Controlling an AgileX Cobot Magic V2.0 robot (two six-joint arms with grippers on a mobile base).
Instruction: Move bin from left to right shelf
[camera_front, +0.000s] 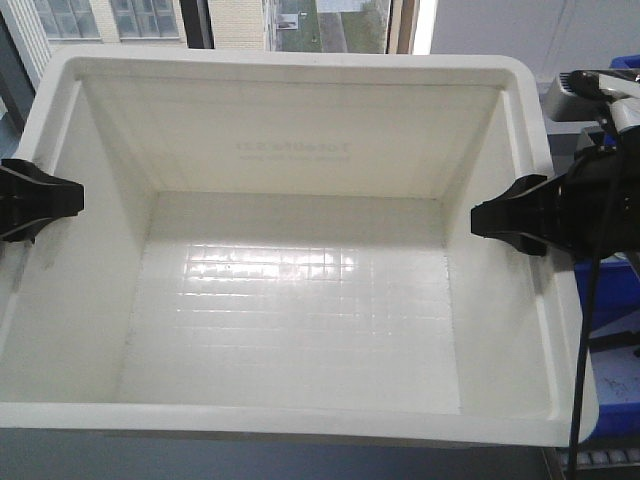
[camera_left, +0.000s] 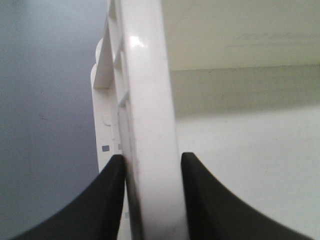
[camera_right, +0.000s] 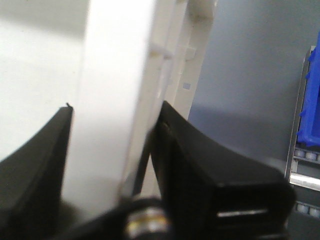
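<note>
While windows (camera_front: 130, 20) are seen beyond it, the white bin (camera_front: 300, 70) is held at both side rims, the left gripper (camera_left: 151, 167) and right gripper (camera_right: 115, 125) being clamped onto its walls. A grey surface (camera_left: 45, 100) and a blue crate (camera_right: 311, 100) are glimpsed alongside.

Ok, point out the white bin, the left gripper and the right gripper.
white bin (camera_front: 300, 130): front view, on its far inner wall.
left gripper (camera_left: 152, 167): left wrist view, midway between the jaws, over the clamped rim.
right gripper (camera_right: 114, 112): right wrist view, midway between the jaws, over the clamped rim.
</note>
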